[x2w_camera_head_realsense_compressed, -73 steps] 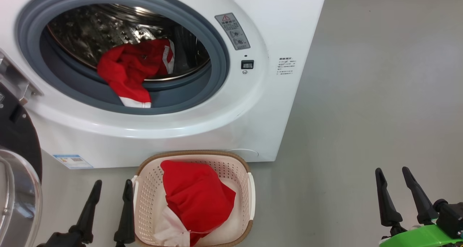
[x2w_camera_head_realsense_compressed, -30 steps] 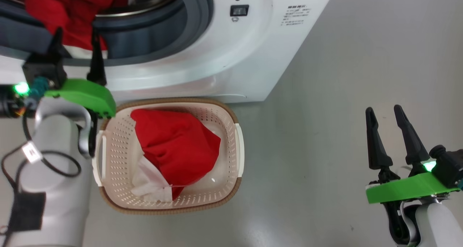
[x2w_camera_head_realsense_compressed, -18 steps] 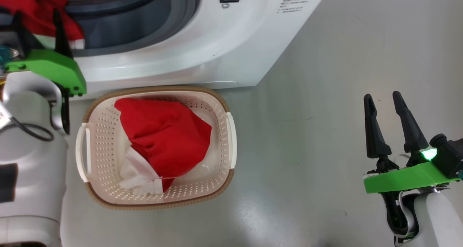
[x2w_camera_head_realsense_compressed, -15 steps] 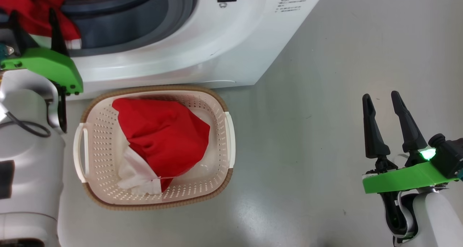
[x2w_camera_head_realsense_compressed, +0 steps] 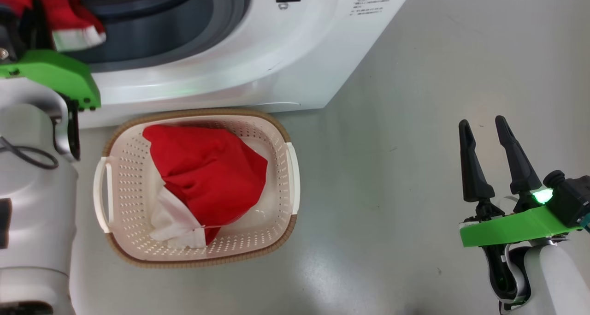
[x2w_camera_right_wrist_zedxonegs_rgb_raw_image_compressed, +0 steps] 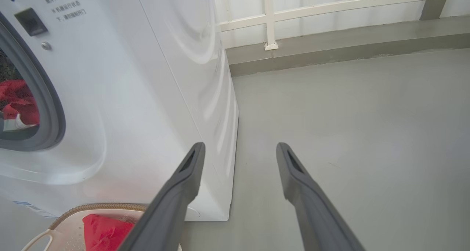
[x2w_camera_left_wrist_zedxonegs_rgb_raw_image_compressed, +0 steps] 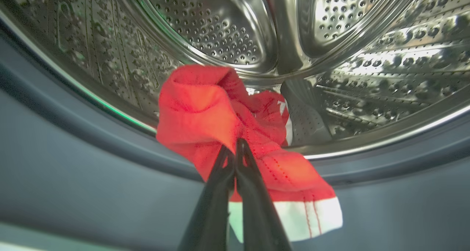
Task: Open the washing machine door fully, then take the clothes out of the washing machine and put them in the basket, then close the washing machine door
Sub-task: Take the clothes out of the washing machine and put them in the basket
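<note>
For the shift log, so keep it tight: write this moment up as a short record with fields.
left gripper: shut on the red garment at the mouth of the drum
red garment: drapes from the drum over the grey gasket, white band lowest
right gripper: open, empty, above the floor to the right of the washing machine
basket: on the floor in front of the machine, holds a second red-and-white garment
step not yet done: held garment into the basket
</note>
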